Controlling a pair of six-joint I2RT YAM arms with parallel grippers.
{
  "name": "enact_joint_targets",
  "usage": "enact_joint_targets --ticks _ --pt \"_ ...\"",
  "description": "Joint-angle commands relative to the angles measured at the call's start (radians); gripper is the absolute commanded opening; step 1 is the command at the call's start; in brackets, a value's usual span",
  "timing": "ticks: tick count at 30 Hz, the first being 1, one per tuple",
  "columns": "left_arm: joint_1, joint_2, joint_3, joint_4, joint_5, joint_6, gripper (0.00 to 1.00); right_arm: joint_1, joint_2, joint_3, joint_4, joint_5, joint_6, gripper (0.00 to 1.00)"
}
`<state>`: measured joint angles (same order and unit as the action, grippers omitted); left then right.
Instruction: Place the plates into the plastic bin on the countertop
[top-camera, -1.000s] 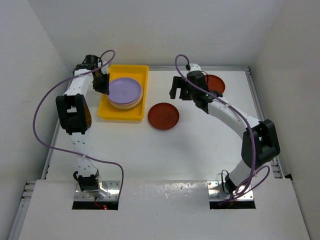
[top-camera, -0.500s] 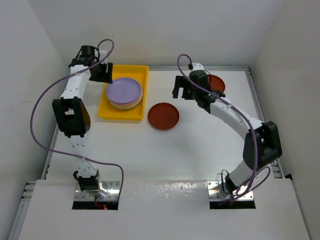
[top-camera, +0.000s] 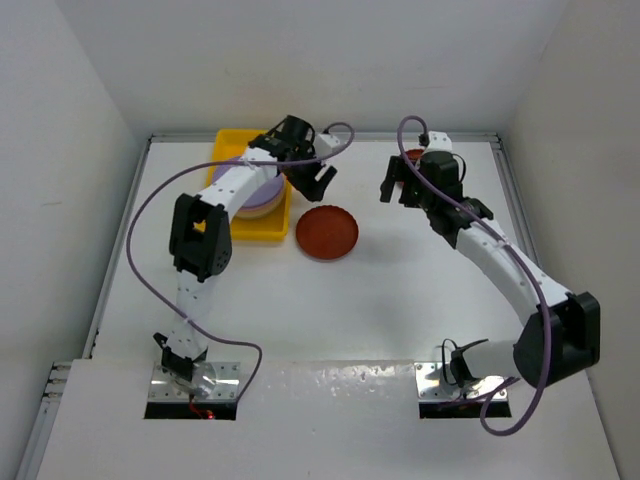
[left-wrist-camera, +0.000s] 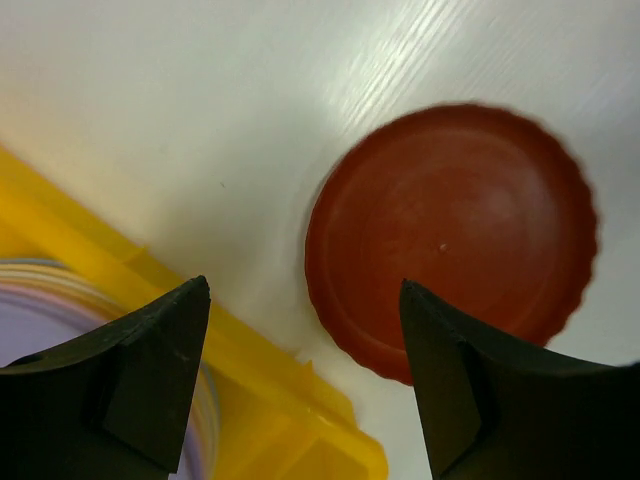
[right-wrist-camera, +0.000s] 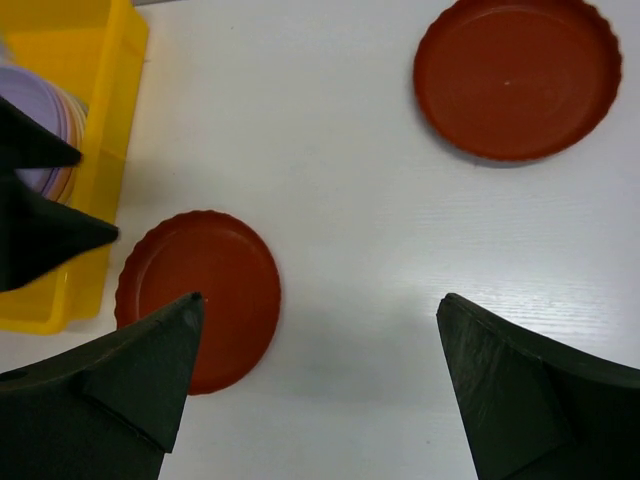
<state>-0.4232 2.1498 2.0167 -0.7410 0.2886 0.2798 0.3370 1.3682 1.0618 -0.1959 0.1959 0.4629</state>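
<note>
Two dark red-brown plates lie outside the yellow bin (top-camera: 262, 232): the near plate (top-camera: 326, 232) lies flat on the white surface (top-camera: 400, 300) just beside the bin's corner, the far plate (right-wrist-camera: 515, 75) well apart. A lilac-topped stack (left-wrist-camera: 40, 320) sits inside. My left tool (left-wrist-camera: 303, 290) hovers wide and empty above the near plate's edge — placed, I judge, to take its rim. My right tool (right-wrist-camera: 320, 300) hangs wide too, holding nothing.

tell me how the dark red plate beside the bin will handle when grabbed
The dark red plate looks like thin rigid plastic, so probably light and stiff. Lying flat on the smooth countertop, it would likely slide rather than tip.
</note>
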Motion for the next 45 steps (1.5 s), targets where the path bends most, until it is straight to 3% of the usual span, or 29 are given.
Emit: enact_joint_targets --ticks 1,10,13,16,17,20,25,31,36,45 --pt "0.018 0.08 0.028 -0.04 -0.054 0.021 0.78 -0.013 -0.084 -0.039 0.029 0.03 -0.026 0.98" --pt "-0.005 0.217 0.082 -0.04 -0.086 -0.011 0.75 -0.021 -0.132 -0.085 0.012 0.023 -0.007 0.96" --pt "-0.014 0.208 0.002 -0.04 -0.06 -0.011 0.62 -0.023 -0.13 -0.082 0.012 0.03 -0.01 0.96" --pt "-0.014 0.197 -0.044 -0.049 -0.042 -0.002 0.37 -0.029 -0.127 -0.076 0.022 0.031 -0.013 0.96" --pt "-0.014 0.197 -0.055 -0.049 -0.029 -0.011 0.19 -0.023 -0.124 -0.075 0.027 0.031 -0.012 0.96" --pt "-0.014 0.197 -0.041 -0.049 0.001 -0.045 0.0 -0.029 -0.112 -0.066 0.036 0.028 -0.006 0.96" --pt "-0.014 0.142 0.082 -0.049 0.104 -0.111 0.0 -0.03 -0.095 -0.056 0.041 0.014 0.005 0.96" --pt "0.122 0.036 0.246 0.018 0.196 -0.269 0.0 -0.026 -0.089 -0.06 0.047 0.013 0.017 0.96" --pt "0.288 -0.013 0.217 0.028 0.028 -0.309 0.0 -0.029 -0.086 -0.079 0.053 0.005 0.029 0.95" --pt "0.463 -0.038 0.076 0.017 -0.069 -0.32 0.0 -0.032 -0.02 -0.034 0.032 -0.012 0.037 0.95"
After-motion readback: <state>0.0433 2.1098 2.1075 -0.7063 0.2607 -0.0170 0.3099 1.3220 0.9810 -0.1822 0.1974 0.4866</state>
